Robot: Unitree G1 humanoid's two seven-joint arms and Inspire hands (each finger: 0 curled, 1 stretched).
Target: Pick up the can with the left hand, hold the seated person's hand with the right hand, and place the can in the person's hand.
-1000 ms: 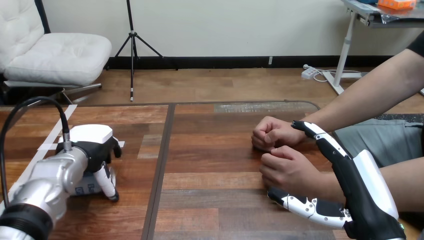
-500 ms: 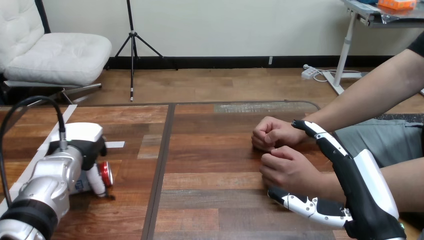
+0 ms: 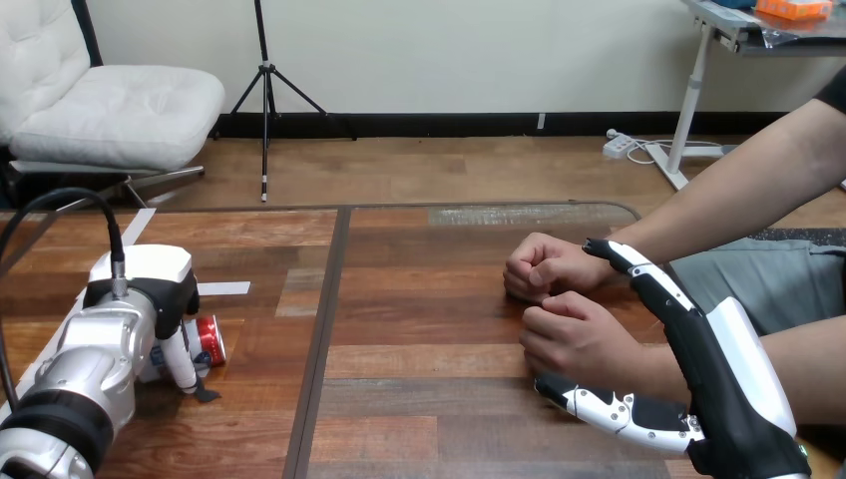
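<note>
**Red-ended can under the left hand, not lifted; the person's hand flanked, not clasped**

Left hand [image 3: 150, 294]: it is set down over the can [image 3: 209, 339], fingers curled round it, with one finger [image 3: 181, 361] crossing in front of the can's body and its tip down at the wood. How firm the hold is cannot be told. The can lies on its side, its red end facing the table's middle, low at the table [image 3: 429, 309] near the left edge. It is not clear of the surface.

Right hand [image 3: 738, 394]: it is open, fingers straight. They run along the far side of the wrist of the person's nearer hand [image 3: 574, 339], and the thumb stretches along its near side. Nothing is curled round the wrist. Contact cannot be confirmed.

Person: both hands rest on the table as closed fists, the person's farther hand [image 3: 544, 264] just beyond the nearer one. No palm is turned up to receive anything.

Assessment:
- The pick-up is begun but not complete, with the can well apart from the person's hands.
- The hold on the person's hand is positioned but not closed.
- Still to do: lift the can, carry it across the table, close the right hand, have the fist opened, and place the can.
</note>
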